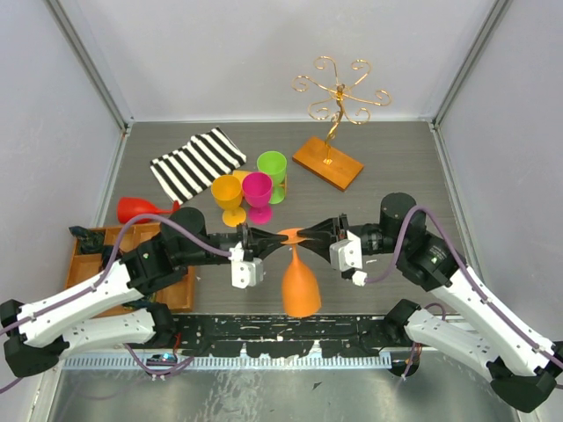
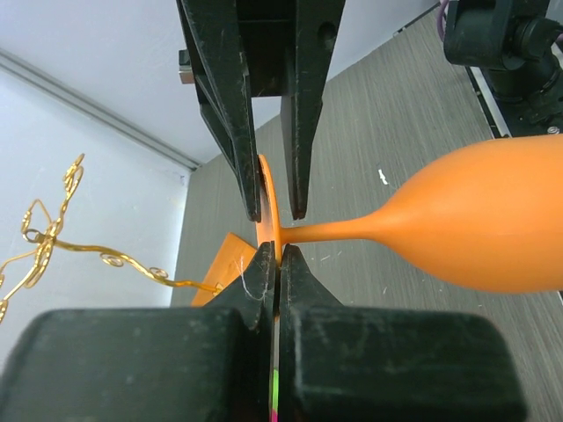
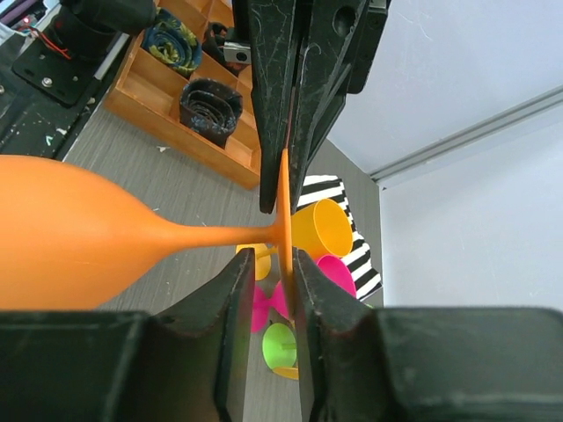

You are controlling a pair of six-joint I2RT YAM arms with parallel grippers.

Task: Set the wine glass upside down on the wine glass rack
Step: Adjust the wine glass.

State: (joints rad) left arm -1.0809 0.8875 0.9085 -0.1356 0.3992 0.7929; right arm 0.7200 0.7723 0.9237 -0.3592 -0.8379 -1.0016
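Gray table (image 1: 396, 167), L end effector (image 1: 279, 236) clamping wine glass (image 1: 300, 286) — R end effector (image 1: 304, 233) apart.

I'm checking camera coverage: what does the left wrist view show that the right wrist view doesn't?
Only the left wrist view: the gold wine glass rack. Only the right wrist view: the wooden tray, the striped cloth, a yellow cup. Both: the orange wine glass, with the left gripper and right gripper at its foot.
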